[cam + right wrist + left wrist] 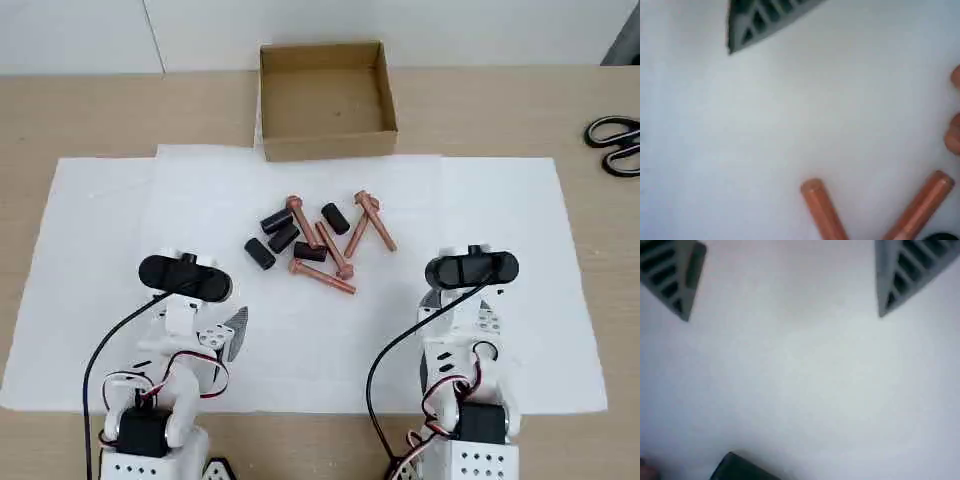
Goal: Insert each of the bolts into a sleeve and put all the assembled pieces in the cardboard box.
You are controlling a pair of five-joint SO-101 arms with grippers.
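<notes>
Several copper bolts (335, 245) and several black sleeves (283, 237) lie loose in a heap on the white paper (100, 260), in front of the open cardboard box (325, 140), which holds nothing. My left gripper (785, 315) hangs open over bare paper, with a black sleeve (740, 471) just ahead of it. The left arm (185, 275) stands near the heap's left side. My right gripper (685, 50) is open; one grey finger (765, 20) shows over the paper, with two bolt ends (822, 210) ahead. The right arm (470, 268) stands right of the heap.
Black-handled scissors (615, 145) lie on the wooden table (130, 110) at the far right edge. The box stands at the back centre, just beyond the paper's far edge. Bare paper stretches to the left and right of the heap.
</notes>
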